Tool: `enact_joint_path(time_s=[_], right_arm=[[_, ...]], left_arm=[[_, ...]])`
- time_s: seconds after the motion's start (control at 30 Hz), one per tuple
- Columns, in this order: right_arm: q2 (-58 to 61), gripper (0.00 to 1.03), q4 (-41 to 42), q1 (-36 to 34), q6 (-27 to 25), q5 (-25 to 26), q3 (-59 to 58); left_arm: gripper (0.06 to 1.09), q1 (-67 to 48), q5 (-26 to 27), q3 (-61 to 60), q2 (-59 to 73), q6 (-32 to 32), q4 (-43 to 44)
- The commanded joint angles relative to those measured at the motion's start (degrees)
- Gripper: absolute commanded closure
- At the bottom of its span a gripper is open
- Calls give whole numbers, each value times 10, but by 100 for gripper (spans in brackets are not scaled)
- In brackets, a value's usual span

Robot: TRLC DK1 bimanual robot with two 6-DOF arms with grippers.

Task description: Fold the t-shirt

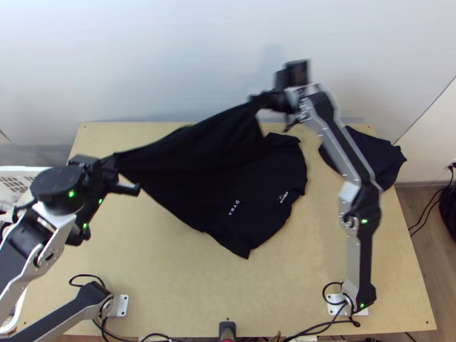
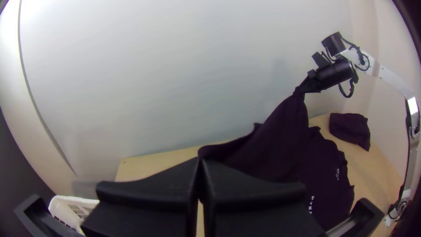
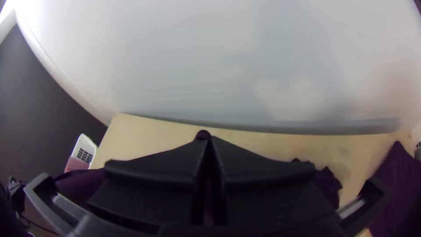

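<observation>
Top view, from left to right: a white basket [image 1: 25,169] stands beside the light wooden table [image 1: 171,285]. Next, the left gripper [image 1: 114,159] holds one end of a black T-shirt [image 1: 251,182] above the table; the left wrist view shows its jaws together, clamped on the fabric. From there the cloth stretches up and across to the right gripper [image 1: 257,101], near the far edge. It is blurred here, but its jaws appear pressed together on another part of the shirt. Between and below the two, the rest of the shirt lies loosely spread on the table, pale lettering upward. Farther right, another dark cloth [image 1: 373,153] rests near the far corner.
</observation>
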Motion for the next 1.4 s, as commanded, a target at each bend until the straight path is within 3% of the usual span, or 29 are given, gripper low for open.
enact_joint_path(time_s=[0.0,0.57,0.87,1.03,1.07,1.13,1.2,1.3,1.33,1.37], right_arm=[[64,100,30,93,-3,9,0],[109,100,126,204,12,118,-8],[140,100,227,276,7,252,1],[147,100,289,307,-48,325,0],[147,90,295,309,-47,332,0],[145,57,299,310,-42,333,0],[141,46,292,307,-42,333,0],[130,16,268,302,-40,333,-4],[122,10,261,298,-38,333,-7],[113,4,255,296,-37,333,-9]], left_arm=[[105,51,21,-130,-100,2,-3],[105,89,41,-289,-291,-25,-141],[105,166,79,-311,-357,10,-171],[105,178,80,-321,-338,10,-140],[105,178,80,-327,-334,9,-127],[105,179,80,-339,-323,4,-101],[105,180,80,-347,-309,-8,-76],[104,185,79,-360,-284,-25,-34],[101,196,79,-362,-276,-30,-18],[85,208,79,-364,-267,-38,-7]])
